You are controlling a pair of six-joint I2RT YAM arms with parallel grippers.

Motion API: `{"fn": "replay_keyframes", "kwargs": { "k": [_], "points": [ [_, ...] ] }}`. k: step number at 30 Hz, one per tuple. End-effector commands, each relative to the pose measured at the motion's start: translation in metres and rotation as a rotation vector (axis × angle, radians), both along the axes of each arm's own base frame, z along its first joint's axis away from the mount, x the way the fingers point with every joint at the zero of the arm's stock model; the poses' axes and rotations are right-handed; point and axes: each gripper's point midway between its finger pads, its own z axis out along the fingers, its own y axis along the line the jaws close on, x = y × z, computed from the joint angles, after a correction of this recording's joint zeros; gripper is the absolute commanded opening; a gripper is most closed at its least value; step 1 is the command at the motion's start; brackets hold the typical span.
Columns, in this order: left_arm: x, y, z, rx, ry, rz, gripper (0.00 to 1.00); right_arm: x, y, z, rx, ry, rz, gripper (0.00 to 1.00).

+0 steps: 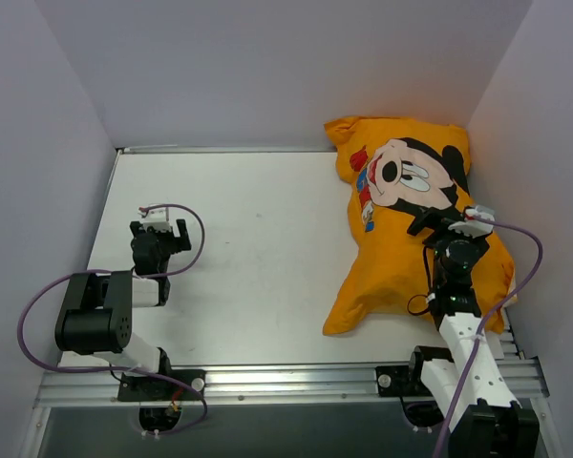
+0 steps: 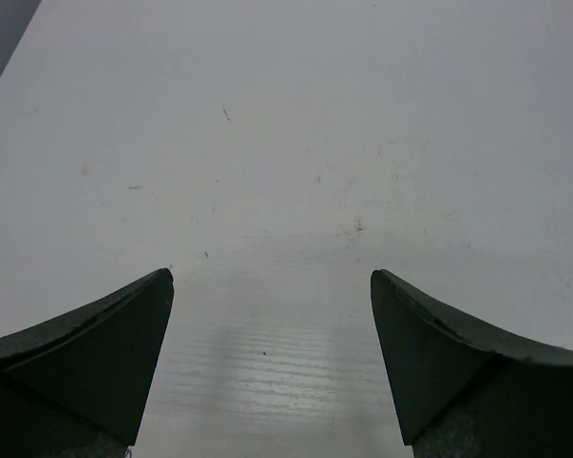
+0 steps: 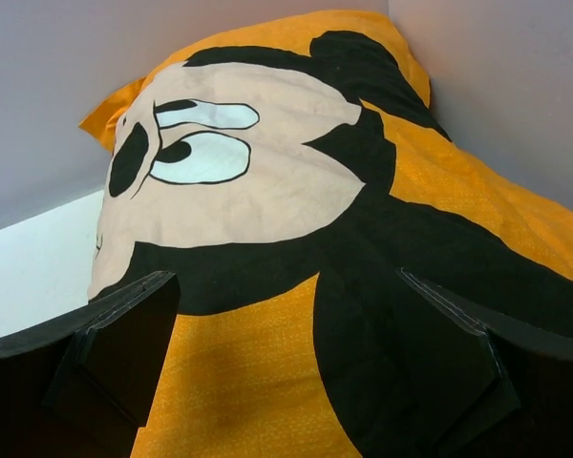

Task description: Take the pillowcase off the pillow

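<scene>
The orange-yellow pillowcase [image 1: 393, 243] with the Mickey Mouse face lies at the right of the table, running from the back right corner toward the front. It is plump and covers the pillow, so the white pillow is hidden. My right gripper [image 1: 451, 220] hovers over the middle of the pillowcase, open and empty; the right wrist view shows the printed cloth [image 3: 267, 239] between its spread fingers [image 3: 124, 334]. My left gripper [image 1: 159, 227] is open and empty above bare table at the left, far from the pillowcase. Its fingers [image 2: 95, 353] frame only the white surface.
The white table [image 1: 258, 248] is boxed in by grey walls [image 1: 267, 67] at the back and both sides. The pillowcase presses against the right wall. A metal rail [image 1: 286, 382] runs along the front edge by the arm bases.
</scene>
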Motion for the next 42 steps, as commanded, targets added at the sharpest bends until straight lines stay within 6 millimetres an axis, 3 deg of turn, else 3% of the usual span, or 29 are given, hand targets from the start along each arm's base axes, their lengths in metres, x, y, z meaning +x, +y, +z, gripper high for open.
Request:
{"fn": "replay_keyframes", "kwargs": {
  "k": [1,7,8,9,10,11,12,13,14,15,17,18,20,21,22,23,24,26,27,28,29,30,31,33,35,37,39,41,42],
  "points": [
    [0.012,-0.002,0.03,0.006,-0.094,-0.006,0.94,0.004,-0.003,0.033,0.025,-0.057,-0.027,1.0],
    [0.012,-0.004,0.03,0.007,-0.093,-0.014,0.94,0.009,-0.015,0.071,0.175,-0.034,-0.13,1.0],
    [0.012,-0.004,0.03,0.008,-0.093,-0.014,0.94,0.013,-0.011,0.076,0.167,-0.017,-0.096,1.0],
    [0.011,-0.005,0.031,0.006,-0.097,-0.021,0.94,0.021,-0.006,0.06,0.143,0.078,-0.059,1.0],
    [0.01,-0.005,0.029,0.006,-0.081,-0.027,0.94,0.03,0.003,0.077,0.146,0.084,-0.002,1.0],
    [0.009,-0.003,0.042,0.006,-0.091,-0.018,0.94,0.037,0.005,0.071,0.15,0.14,0.007,1.0],
    [0.023,0.001,0.069,-0.008,-0.106,0.005,0.94,0.044,0.006,0.032,0.157,0.317,0.013,1.0],
    [0.019,0.002,0.054,-0.016,0.036,0.014,0.94,0.051,0.007,0.042,0.155,0.349,0.024,1.0],
    [0.026,0.005,0.061,-0.001,0.075,0.007,0.94,0.055,0.008,0.028,0.157,0.42,0.026,1.0],
    [0.037,0.004,0.08,0.084,0.137,-0.049,0.94,0.057,0.008,-0.005,0.17,0.547,0.021,1.0],
    [0.043,-0.001,0.083,0.121,0.223,-0.111,0.94,0.063,0.007,-0.021,0.176,0.62,0.017,1.0],
    [0.039,-0.005,0.089,0.129,0.297,-0.147,0.94,0.063,0.015,-0.045,0.171,0.715,0.034,1.0],
    [0.032,-0.018,0.096,0.107,0.353,-0.235,0.94,0.067,0.019,-0.068,0.125,0.812,0.033,1.0],
    [0.016,-0.024,0.089,0.085,0.44,-0.273,0.94,0.065,0.029,-0.078,0.104,0.86,0.054,1.0],
    [0.014,-0.035,0.109,0.067,0.421,-0.337,0.94,0.064,0.032,-0.085,0.098,0.886,0.063,1.0],
    [0.009,-0.04,0.115,0.066,0.434,-0.373,0.94,0.066,0.036,-0.098,0.099,0.927,0.089,0.97],
    [-0.007,-0.044,0.112,0.048,0.498,-0.4,0.94,0.066,0.046,-0.104,0.097,0.951,0.128,0.78],
    [-0.017,-0.052,0.136,0.051,0.489,-0.456,0.94,0.067,0.08,-0.114,0.091,0.989,0.245,0.41],
    [-0.031,-0.054,0.135,0.039,0.542,-0.473,0.94,0.071,0.096,-0.108,0.092,0.977,0.302,0.07],
    [-0.036,-0.055,0.15,0.045,0.524,-0.489,0.94,0.07,0.127,-0.103,0.054,0.973,0.378,0.0],
    [-0.043,-0.06,0.156,0.04,0.526,-0.525,0.94,0.068,0.144,-0.097,0.013,0.971,0.435,0.0],
    [-0.056,-0.063,0.156,0.023,0.561,-0.548,0.94,0.075,0.167,-0.076,-0.004,0.923,0.508,0.0],
    [-0.064,-0.066,0.164,0.019,0.554,-0.569,0.94,0.069,0.202,-0.064,-0.037,0.901,0.605,0.0],
    [-0.079,-0.075,0.177,-0.007,0.549,-0.628,0.94,0.063,0.243,-0.035,-0.044,0.839,0.743,0.0],
    [-0.089,-0.079,0.195,-0.004,0.513,-0.65,0.94,0.05,0.298,0.017,-0.047,0.72,0.923,0.0],
    [-0.1,-0.081,0.208,-0.006,0.496,-0.66,0.94,0.038,0.334,0.067,-0.03,0.606,1.04,0.0],
    [-0.108,-0.082,0.224,0.004,0.473,-0.675,0.94,0.023,0.359,0.103,-0.011,0.518,1.121,0.0],
    [-0.117,-0.088,0.237,0.004,0.447,-0.713,0.94,0.017,0.368,0.134,0.057,0.44,1.15,0.0],
    [-0.122,-0.09,0.24,0.005,0.447,-0.729,0.94,0.018,0.369,0.137,0.08,0.431,1.143,0.0]
  ]
}}
